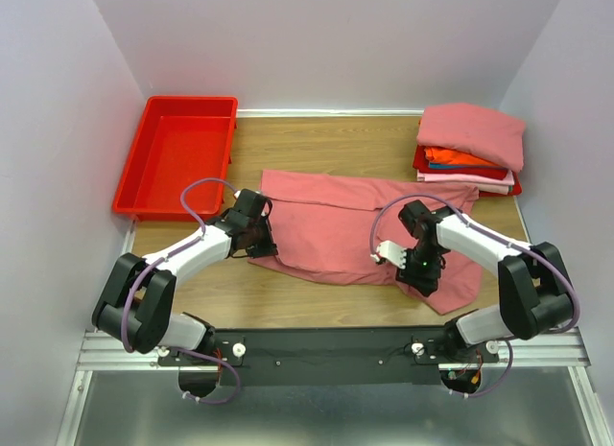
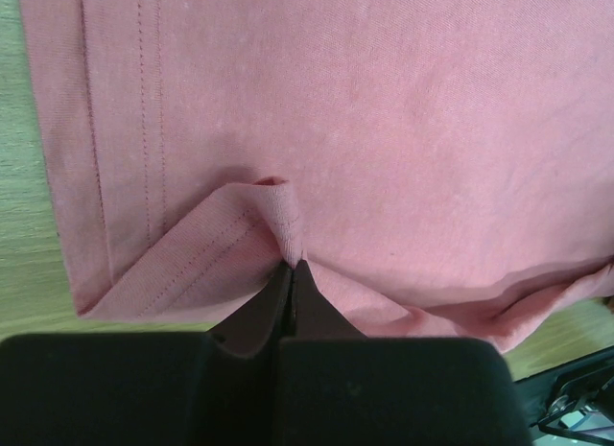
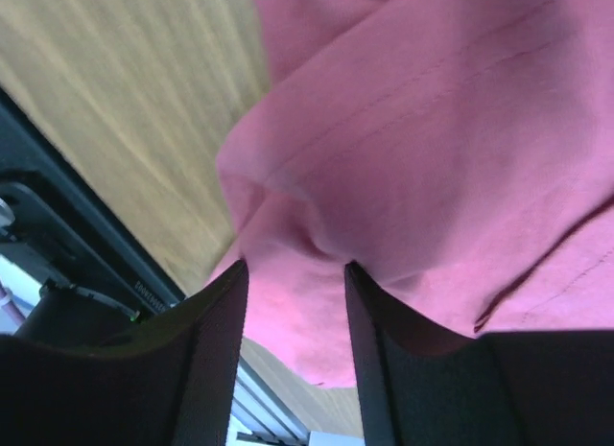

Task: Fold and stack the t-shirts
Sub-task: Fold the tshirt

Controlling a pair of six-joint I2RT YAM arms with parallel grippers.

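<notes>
Shirt [image 2: 403, 129] fold pinched in L gripper [image 2: 291, 267]

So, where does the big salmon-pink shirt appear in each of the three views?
Top external: salmon-pink shirt spread across the centre.
Left wrist: shirt fills the frame, hem pinched by left gripper.
Right wrist: shirt bunched upper right, above right gripper.
Shared landmark: wooden table.

The t-shirt [image 1: 336, 225] is salmon-pink, the bin [image 1: 177, 168] red, the table [image 1: 317, 144] tan.
</notes>
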